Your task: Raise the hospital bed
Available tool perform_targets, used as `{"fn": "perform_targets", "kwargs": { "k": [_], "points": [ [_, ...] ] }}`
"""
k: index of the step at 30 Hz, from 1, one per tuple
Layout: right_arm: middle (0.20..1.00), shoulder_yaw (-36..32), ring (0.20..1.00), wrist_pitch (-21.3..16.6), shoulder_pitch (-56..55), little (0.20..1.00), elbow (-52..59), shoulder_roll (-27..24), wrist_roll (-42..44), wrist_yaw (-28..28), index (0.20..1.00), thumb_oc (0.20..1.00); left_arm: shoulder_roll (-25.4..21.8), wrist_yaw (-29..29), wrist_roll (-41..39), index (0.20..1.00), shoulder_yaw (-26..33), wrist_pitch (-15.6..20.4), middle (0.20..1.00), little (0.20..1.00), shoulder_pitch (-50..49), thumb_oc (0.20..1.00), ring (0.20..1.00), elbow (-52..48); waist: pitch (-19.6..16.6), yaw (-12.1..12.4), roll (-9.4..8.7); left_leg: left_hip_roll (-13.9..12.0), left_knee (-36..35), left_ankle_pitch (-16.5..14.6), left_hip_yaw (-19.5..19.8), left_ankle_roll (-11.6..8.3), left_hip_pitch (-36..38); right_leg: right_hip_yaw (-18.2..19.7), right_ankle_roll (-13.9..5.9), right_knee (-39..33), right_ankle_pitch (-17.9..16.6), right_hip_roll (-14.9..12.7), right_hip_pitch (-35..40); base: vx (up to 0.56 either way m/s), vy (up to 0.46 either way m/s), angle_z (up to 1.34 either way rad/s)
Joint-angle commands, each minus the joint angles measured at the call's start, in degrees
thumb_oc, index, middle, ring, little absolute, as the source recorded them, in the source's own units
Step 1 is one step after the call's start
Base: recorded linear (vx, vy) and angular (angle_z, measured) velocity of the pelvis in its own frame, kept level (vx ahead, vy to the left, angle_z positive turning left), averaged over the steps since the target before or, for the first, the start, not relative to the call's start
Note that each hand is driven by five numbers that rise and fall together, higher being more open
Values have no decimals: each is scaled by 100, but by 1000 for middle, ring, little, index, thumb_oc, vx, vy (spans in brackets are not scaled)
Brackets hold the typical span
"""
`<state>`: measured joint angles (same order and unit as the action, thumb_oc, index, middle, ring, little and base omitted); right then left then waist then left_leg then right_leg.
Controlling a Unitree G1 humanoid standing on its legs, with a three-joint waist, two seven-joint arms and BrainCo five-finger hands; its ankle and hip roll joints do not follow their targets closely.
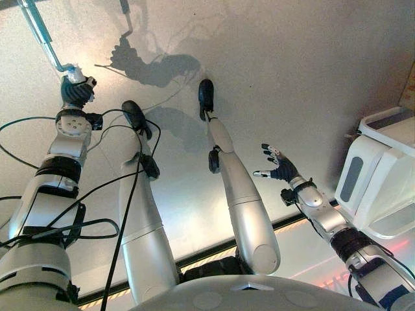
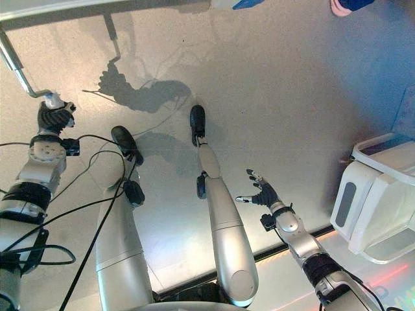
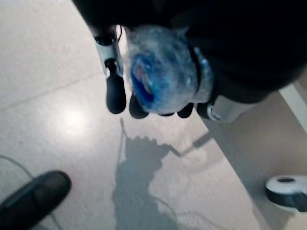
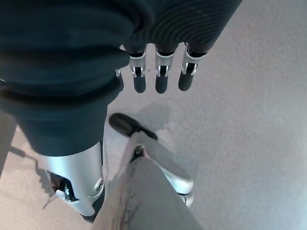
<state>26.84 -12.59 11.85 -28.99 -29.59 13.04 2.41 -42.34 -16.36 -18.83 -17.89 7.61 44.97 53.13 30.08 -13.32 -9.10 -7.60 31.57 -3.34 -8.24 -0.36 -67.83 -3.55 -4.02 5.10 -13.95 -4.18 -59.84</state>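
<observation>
The bed's crank, a bent metal rod [image 1: 40, 34] with a bare silver shaft, comes down from the upper left. Its end grip [image 3: 160, 76], blue under clear film, sits inside my left hand [image 1: 76, 91], whose fingers [image 3: 115, 93] are curled round it. The rod [image 2: 16, 68] and my left hand [image 2: 55, 115] also show in the right eye view. My right hand [image 1: 280, 170] hangs over the bare floor at the right, far from the crank, with fingers [image 4: 160, 79] straight, spread and holding nothing.
A white plastic cart [image 1: 382, 181] stands at the right edge. A dark floor strip [image 1: 305, 220] runs across the near floor. A person's shoes [image 2: 342, 6] show at the far edge. A white caster wheel [image 3: 288, 191] stands near the crank.
</observation>
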Motion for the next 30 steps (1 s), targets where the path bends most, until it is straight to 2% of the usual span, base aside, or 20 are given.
{"fn": "perform_targets", "kwargs": {
  "k": [1, 3, 4, 5, 7, 9, 10, 12, 13, 16, 18, 20, 21, 25, 26, 28, 29, 30],
  "points": [
    [1000, 114, 1000, -42, -102, 1000, 270, -20, 92, 17, 1000, 1000, -157, 100, 550, 200, -497, -39, 200, 200, 324, 200, 200, -665, -29, -35, -500, 219, -225, -259, -256, -74, 607, 63, -575, 320, 325, -181, 106, 0, 0, 0],
    [1000, 109, 1000, -29, -92, 1000, 264, -31, 63, 23, 1000, 1000, -111, 147, 541, 200, -587, 18, 200, 200, 281, 200, 200, -979, -29, -32, -484, 230, -239, -255, -265, -72, 615, 73, -579, 323, 321, -179, 98, -2, -5, 2],
    [1000, 99, 1000, 0, -48, 1000, 225, -51, -12, 43, 1000, 1000, -64, 230, 428, 200, -696, 131, 200, 200, 143, 200, 200, -1556, -29, -24, -449, 244, -278, -232, -289, -73, 643, 80, -581, 324, 315, -184, 97, -6, -7, 4],
    [1000, 99, 1000, 0, -48, 1000, 225, -51, -12, 43, 1000, 1000, -64, 230, 428, 200, -696, 131, 200, 200, 143, 200, 200, -1557, -29, -25, -450, 244, -279, -232, -289, -73, 643, 81, -581, 324, 315, -184, 97, -8, -22, 4],
    [1000, 4, 1000, 23, -88, 1000, 237, -122, -170, 68, 1000, 1000, -228, 414, 26, 200, -798, 433, 200, 200, -227, 200, 200, -2784, -29, 18, -319, 295, -348, -194, -296, -74, 715, 72, -571, 366, 338, -182, 105, -2, -40, 2],
    [1000, -32, 1000, 25, -120, 1000, 225, -147, -211, 84, 1000, 1000, -334, 486, -134, 200, -761, 501, 200, 200, -410, 200, 200, -3160, -29, 32, -271, 319, -397, -170, -299, -79, 760, 47, -570, 373, 345, -186, 134, -3, -46, -1],
    [1000, -103, 1000, 41, -164, 1000, 179, -182, -281, 95, 1000, 1000, -491, 574, -388, 200, -678, 633, 200, 200, -668, 200, 200, -3802, -29, 80, -181, 348, -442, -139, -270, -81, 801, 28, -571, 387, 358, -204, 176, -3, -48, -3],
    [1000, -128, 1000, 44, -194, 1000, 152, -187, -302, 99, 1000, 1000, -567, 647, -561, 200, -616, 695, 200, 200, -857, 200, 200, -4092, -29, 98, -134, 366, -499, -110, -264, -86, 849, 18, -569, 393, 366, -208, 200, -13, -43, -2],
    [1000, -233, 1000, 63, -248, 1000, 87, -198, -368, 86, 1000, 1000, -800, 744, -753, 200, -451, 799, 200, 200, -1121, 200, 200, -4656, -29, 167, -47, 391, -636, -52, -246, -102, 955, -21, -574, 407, 389, -219, 270, -19, -47, -1],
    [1000, -307, 1000, 71, -322, 1000, 40, -219, -399, 68, 1000, 1000, -1006, 892, -1007, 200, -246, 896, 200, 200, -1461, 200, 200, -5186, -29, 222, 21, 422, -755, 11, -222, -114, 1065, -74, -565, 427, 418, -236, 356, -24, -69, 0],
    [1000, -422, 1000, 63, -431, 1000, -58, -217, -420, 35, 1000, 1000, -1319, 1107, -1363, 200, 73, 1022, 200, 200, -1989, 200, 200, -5840, -29, 349, 147, 473, -933, 116, -183, -134, 1220, -155, -549, 515, 478, -263, 459, -30, -73, 5],
    [1000, -465, 1000, 59, -454, 1000, -158, -206, -426, 28, 1000, 1000, -1413, 1173, -1409, 200, 188, 1035, 200, 200, -2160, 200, 200, -5990, -29, 388, 192, 490, -988, 162, -158, -146, 1273, -184, -540, 544, 502, -275, 496, -23, -80, 11],
    [1000, -564, 1000, 54, -506, 1000, -253, -186, -441, 21, 1000, 1000, -1555, 1280, -1535, 200, 516, 1101, 200, 200, -2562, 200, 200, -6225, -29, 480, 283, 521, -1095, 238, -106, -160, 1371, -266, -526, 617, 549, -316, 564, -19, -87, 9],
    [1000, -694, 1000, 20, -594, 1000, -367, -195, -440, 14, 1000, 1000, -1654, 1423, -1645, 200, 994, 1099, 200, 200, -3250, 200, 200, -6467, -29, 595, 409, 560, -1268, 336, -31, -180, 1570, -354, -513, 704, 622, -369, 704, -7, -56, 19],
    [1000, -804, 1000, 11, -663, 1000, -448, -173, -428, -2, 1000, 1000, -1721, 1467, -1636, 200, 1334, 1105, 200, 200, -3650, 200, 200, -6515, -29, 689, 505, 585, -1323, 368, -1, -184, 1665, -408, -518, 784, 661, -417, 779, 3, -20, 14],
    [1000, -789, 1000, 10, -658, 1000, -449, -174, -428, -2, 1000, 1000, -1721, 1469, -1636, 200, 1367, 1100, 200, 200, -3688, 200, 200, -6531, -29, 674, 500, 586, -1325, 369, 2, -184, 1669, -411, -519, 784, 663, -419, 784, 3, -20, 15],
    [1000, -874, 1000, 1, -746, 1000, -515, -162, -456, -22, 1000, 1000, -1759, 1512, -1611, 200, 1663, 1078, 200, 200, -4161, 200, 200, -6493, -29, 788, 605, 645, -1398, 422, 56, -181, 1766, -498, -531, 813, 692, -491, 911, 3, -21, 10],
    [1000, -872, 1000, 1, -745, 1000, -515, -162, -456, -22, 1000, 1000, -1759, 1512, -1611, 200, 1669, 1078, 200, 200, -4167, 200, 200, -6495, -29, 785, 604, 645, -1399, 423, 57, -181, 1767, -498, -531, 813, 692, -492, 912, 3, -21, 8]
  ]
}}
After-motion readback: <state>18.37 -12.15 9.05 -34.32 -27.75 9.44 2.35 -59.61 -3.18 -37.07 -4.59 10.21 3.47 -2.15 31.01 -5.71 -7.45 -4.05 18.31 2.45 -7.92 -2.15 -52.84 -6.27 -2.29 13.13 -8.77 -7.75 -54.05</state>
